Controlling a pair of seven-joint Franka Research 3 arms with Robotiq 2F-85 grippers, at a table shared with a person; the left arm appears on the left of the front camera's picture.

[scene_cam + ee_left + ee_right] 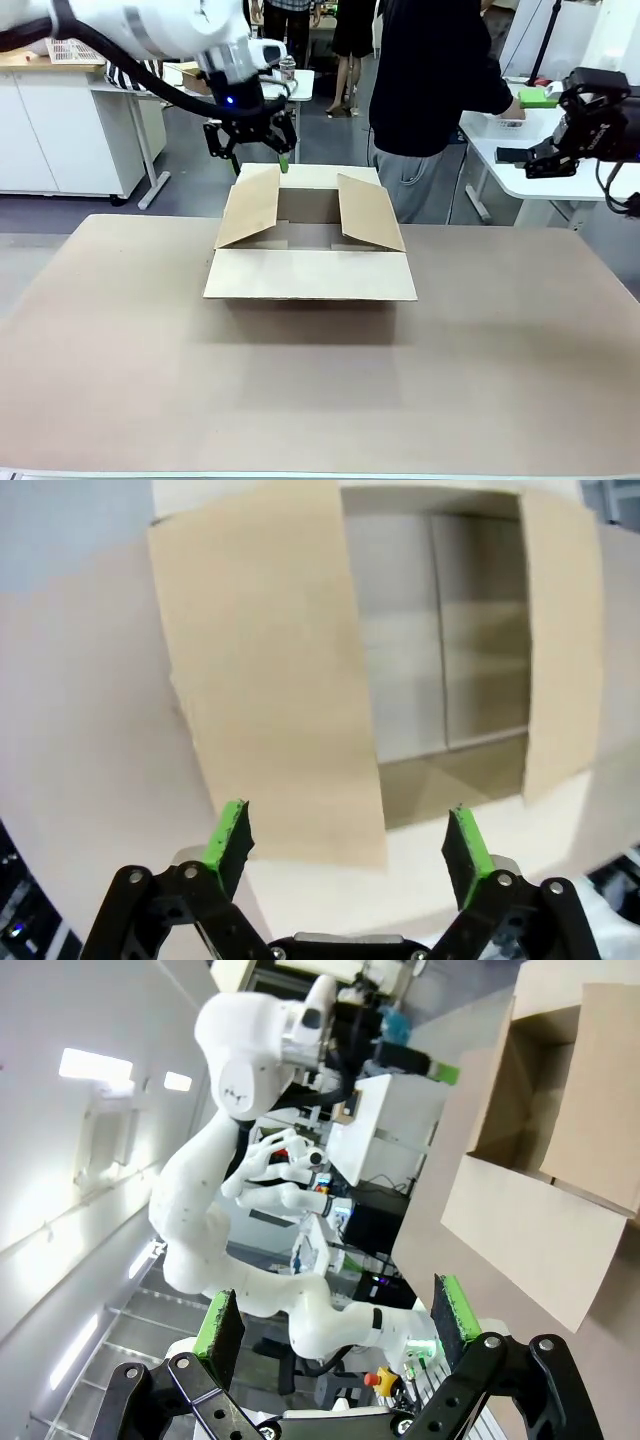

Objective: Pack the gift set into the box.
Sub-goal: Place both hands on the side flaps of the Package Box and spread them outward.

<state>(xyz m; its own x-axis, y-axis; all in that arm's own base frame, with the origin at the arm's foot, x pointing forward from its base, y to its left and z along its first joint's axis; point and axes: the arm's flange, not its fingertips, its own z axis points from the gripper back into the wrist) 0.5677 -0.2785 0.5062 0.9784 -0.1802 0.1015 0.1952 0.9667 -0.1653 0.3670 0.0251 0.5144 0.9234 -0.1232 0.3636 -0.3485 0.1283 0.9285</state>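
Observation:
The box (310, 272) is a large brown carton on the table with its four flaps spread open. In the left wrist view the box (440, 670) shows a bare inside. My left gripper (260, 160) hangs open just above the box's far left flap, and its green pads (228, 835) hold nothing, as the left gripper (347, 840) shows close up. My right gripper (535, 163) is raised off to the right, well away from the box. The right gripper (336, 1318) is open and holds nothing, with the box (545, 1170) far beyond it. The gift set is out of view.
A person (430, 90) in a dark top stands behind the box, reaching toward a white side table (520, 170) at the right that holds a white basket (535, 97). Brown tabletop (320, 400) stretches wide in front of the box.

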